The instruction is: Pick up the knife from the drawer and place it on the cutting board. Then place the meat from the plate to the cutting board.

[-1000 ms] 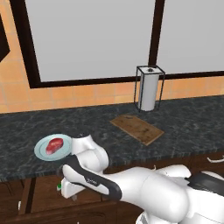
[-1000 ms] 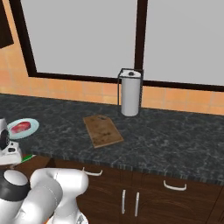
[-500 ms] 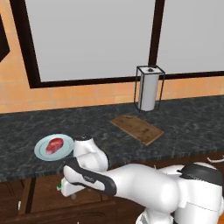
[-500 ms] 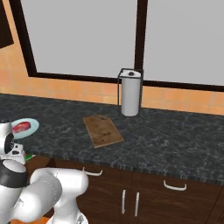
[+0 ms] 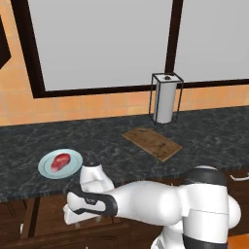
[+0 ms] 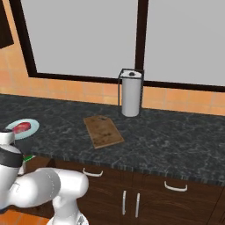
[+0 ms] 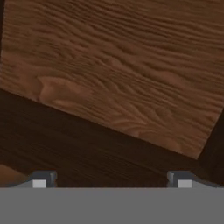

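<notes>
Claw (image 7: 111, 179) stands wide open and empty over the drawer's (image 7: 122, 74) wooden floor; the knife is probably light, stiff, best gripped by its handle.

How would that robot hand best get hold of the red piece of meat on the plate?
Probably from straight above, fingers closing on the two long sides of the meat. It lies flat in the middle of the shallow plate, so a sideways approach would likely hit the rim. The counter around the plate looks free.
</notes>
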